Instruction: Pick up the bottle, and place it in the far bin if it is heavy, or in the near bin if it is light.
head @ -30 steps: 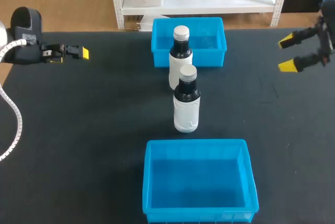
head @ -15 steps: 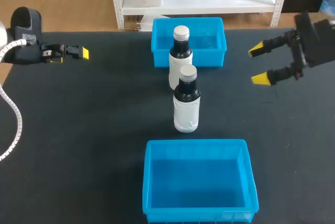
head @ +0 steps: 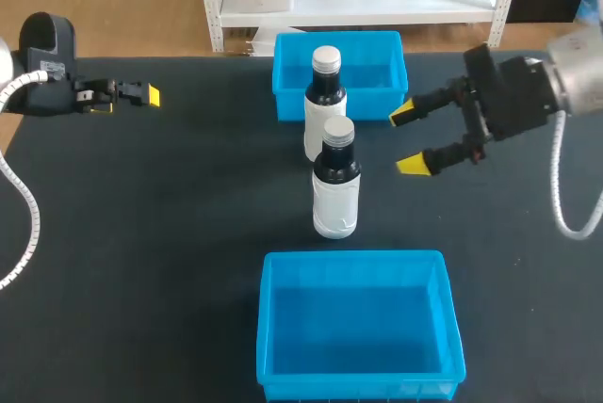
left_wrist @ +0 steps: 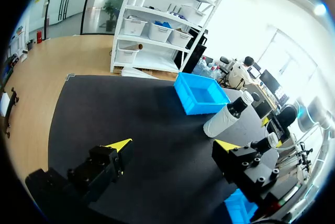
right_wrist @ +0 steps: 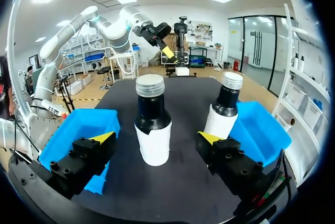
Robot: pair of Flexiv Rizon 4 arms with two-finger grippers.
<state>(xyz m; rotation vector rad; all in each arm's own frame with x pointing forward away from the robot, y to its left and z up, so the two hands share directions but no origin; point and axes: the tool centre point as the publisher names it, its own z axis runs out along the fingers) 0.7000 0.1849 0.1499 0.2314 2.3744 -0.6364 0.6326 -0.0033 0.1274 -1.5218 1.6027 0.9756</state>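
Bottle [head: 336,177] stands upright on the table [head: 170,233] between far bin [head: 281,83] and near bin [head: 358,258], dead ahead of the right end effector [head: 407,139], fingers spread wide; left end effector [left_wrist: 175,144], also spread, is well apart.

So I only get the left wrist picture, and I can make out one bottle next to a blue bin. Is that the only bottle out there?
Observer: No, there are two. The far bottle stands in front of the far bin. The near bottle stands in line with it, toward the near bin.
Operator: Is anything holding them?
Observer: Nothing. The right gripper is open beside the near bottle, not touching it.
Operator: Which one is it aimed at?
Observer: Its wrist view has the near bottle straight ahead, midway between its fingers.
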